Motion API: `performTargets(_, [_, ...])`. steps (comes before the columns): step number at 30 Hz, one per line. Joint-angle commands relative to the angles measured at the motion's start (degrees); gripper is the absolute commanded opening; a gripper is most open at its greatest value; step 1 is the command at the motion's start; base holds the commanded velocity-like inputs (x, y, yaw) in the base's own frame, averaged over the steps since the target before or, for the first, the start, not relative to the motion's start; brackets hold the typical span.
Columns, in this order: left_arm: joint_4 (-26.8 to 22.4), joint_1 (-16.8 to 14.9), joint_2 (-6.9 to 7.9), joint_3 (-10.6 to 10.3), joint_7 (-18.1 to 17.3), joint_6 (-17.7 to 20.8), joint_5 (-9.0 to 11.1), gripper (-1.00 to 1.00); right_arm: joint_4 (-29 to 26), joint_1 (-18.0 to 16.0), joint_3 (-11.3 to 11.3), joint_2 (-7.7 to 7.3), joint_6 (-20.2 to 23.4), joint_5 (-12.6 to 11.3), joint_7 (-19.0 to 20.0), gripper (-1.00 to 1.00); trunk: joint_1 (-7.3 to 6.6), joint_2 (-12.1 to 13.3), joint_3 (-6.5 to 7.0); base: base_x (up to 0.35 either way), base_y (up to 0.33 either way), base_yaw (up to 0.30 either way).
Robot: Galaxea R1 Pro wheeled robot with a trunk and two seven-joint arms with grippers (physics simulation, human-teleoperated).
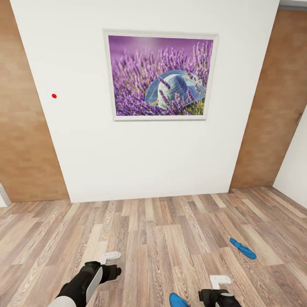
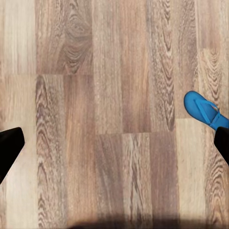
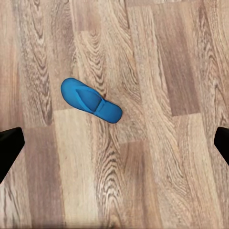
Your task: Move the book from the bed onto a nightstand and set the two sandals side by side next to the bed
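White wall panel (image 1: 140, 157) straight ahead, plain, evenly lit. Framed picture (image 1: 160, 76) hung on it: purple lavender field with pale blue hat, white frame. Small red dot (image 1: 54, 96) on wall toward picture's left. Brown wood-grain panels either side: left one (image 1: 23, 140), right one (image 1: 273, 106). Sliver of white wall (image 1: 296, 162) at far right. Brown wood-plank floor (image 1: 149, 238) below, mixed light and dark boards, soft diffuse light.
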Motion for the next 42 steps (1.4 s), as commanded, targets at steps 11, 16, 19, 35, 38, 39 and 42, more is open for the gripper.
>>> performTargets(11, [-0.1, 0.0, -0.05, 0.2, 0.1, 0.2, 0.2, 1.00, -0.1, 0.0, -0.1, -0.12, -0.3, -0.1, -0.2, 1.00, 0.00, 0.0, -1.04, 0.035, 0.143, -0.001])
performTargets(16, [-0.1, 0.0, -0.05, 0.2, 0.1, 0.2, 0.1, 1.00, -0.1, 0.0, -0.2, -0.16, -0.7, -0.1, -0.2, 1.00, 0.00, 0.0, -1.50, 0.001, 0.004, 0.000])
performTargets(19, [-0.1, 0.0, -0.05, 0.2, 0.1, 0.2, 0.2, 1.00, -0.1, 0.0, -0.2, -0.16, -0.9, -0.2, -0.3, 1.00, 0.00, 0.0, -1.77, 0.000, 0.001, 0.000])
performTargets(35, [-0.1, 0.0, 0.00, 0.2, 0.1, 0.2, 0.0, 1.00, -0.1, 0.0, -0.1, -0.01, -2.7, -0.1, -0.1, 1.00, 0.00, 0.0, -2.24, 0.000, 0.000, -0.213])
performTargets(38, [-0.1, 0.0, -0.03, 0.2, 0.1, 0.2, 0.0, 1.00, -0.1, 0.0, -0.1, 0.00, -2.7, -0.1, 0.1, 1.00, 0.00, 0.0, -2.24, 0.000, 0.000, -0.284])
performTargets(39, [-0.1, 0.0, -0.04, 0.2, 0.1, 0.2, 0.0, 1.00, -0.1, 0.0, -0.1, 0.00, -2.7, -0.1, 0.1, 1.00, 0.00, 0.0, -2.24, 0.000, 0.000, -0.285])
performTargets(42, [-0.1, 0.0, -0.05, 0.2, 0.1, 0.2, -0.1, 1.00, -0.1, 0.0, -0.1, 0.01, -2.8, -0.1, 0.1, 1.00, 0.00, 0.0, -2.24, 0.103, 0.000, -0.286])
